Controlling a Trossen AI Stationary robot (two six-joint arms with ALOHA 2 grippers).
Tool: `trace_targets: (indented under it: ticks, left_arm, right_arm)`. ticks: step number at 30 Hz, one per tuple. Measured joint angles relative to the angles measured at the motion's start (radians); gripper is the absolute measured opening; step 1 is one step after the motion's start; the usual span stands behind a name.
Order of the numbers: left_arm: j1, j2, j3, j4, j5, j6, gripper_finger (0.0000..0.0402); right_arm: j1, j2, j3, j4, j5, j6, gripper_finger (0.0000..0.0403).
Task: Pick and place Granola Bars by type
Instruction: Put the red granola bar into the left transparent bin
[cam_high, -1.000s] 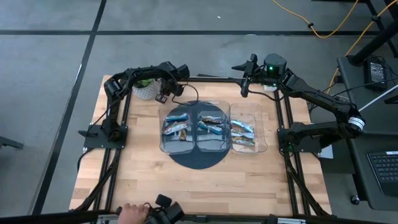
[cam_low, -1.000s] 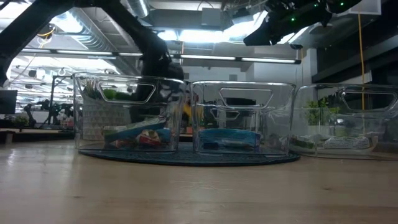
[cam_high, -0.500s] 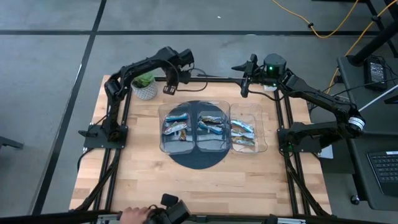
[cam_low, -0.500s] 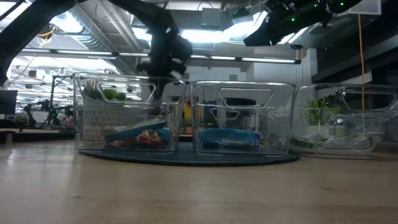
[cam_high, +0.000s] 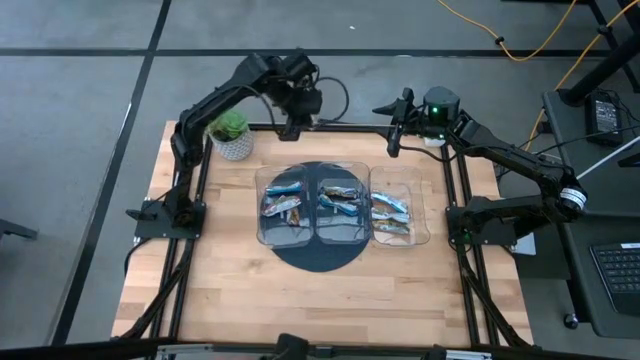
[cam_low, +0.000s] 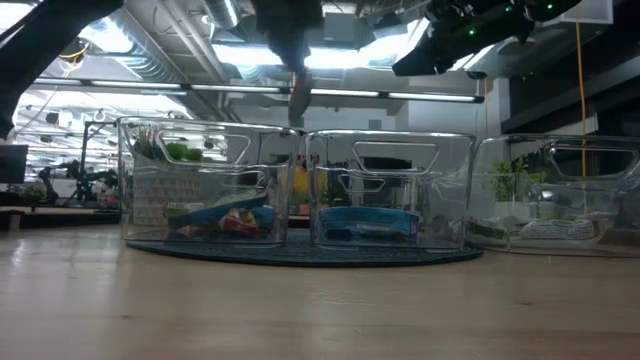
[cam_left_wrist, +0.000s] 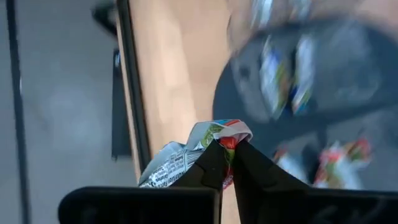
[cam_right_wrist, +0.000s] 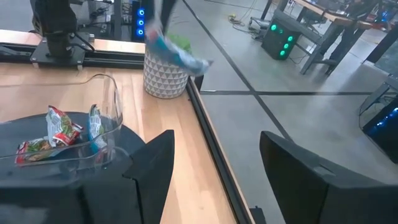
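Observation:
My left gripper (cam_left_wrist: 229, 144) is shut on a silver-white granola bar (cam_left_wrist: 171, 163) and hangs high over the table's far edge (cam_high: 297, 118), right of the potted plant (cam_high: 233, 137). In the low view it shows above the trays (cam_low: 298, 98). Three clear trays sit side by side on and beside a dark round mat (cam_high: 320, 255), and each holds granola bars: left (cam_high: 285, 207), middle (cam_high: 340, 203), right (cam_high: 390, 208). My right gripper (cam_high: 388, 125) waits open and empty above the far edge, its fingers (cam_right_wrist: 155, 162) wide apart. My left gripper pinches the bar's crumpled end with red and green print (cam_left_wrist: 231, 132) between its two fingertips. The fingers slant steeply down from above. The rest of the wrapper (cam_left_wrist: 163, 167) sticks out to one side of the fingers, and the bar is lifted clear of table and trays.
The plant stands in a white patterned pot (cam_right_wrist: 165, 78) at the far left of the table. Black frame rails (cam_high: 195, 215) run along the table's edges. Bare wood (cam_high: 320, 300) lies between the trays and the near edge.
My left gripper, shut all the while, has risen steeply from beside the left tray's far side near the plant. It has swung toward the far edge and the table's right while turning. A person's hand at the near edge has gone from view.

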Motion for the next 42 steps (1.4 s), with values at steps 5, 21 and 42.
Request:
trace_targets:
  ticks: [5, 21, 42]
  left_arm:
    - [-0.009, -0.081, -0.018, 0.053, 0.146, -0.068, 0.0005]
    - [-0.009, -0.335, -0.018, 0.068, 0.329, -0.222, 0.0005]
    - [-0.295, -0.384, -0.12, -0.099, 0.316, -0.505, 0.0005]
  right_arm:
    - [0.0, 0.0, 0.0, -0.038, 0.0, -0.002, 0.0239]
    - [0.0, 0.0, 0.0, -0.091, 0.0, -0.012, 0.0239]
    - [0.0, 0.0, 0.0, -0.101, -0.022, -0.037, 0.0239]
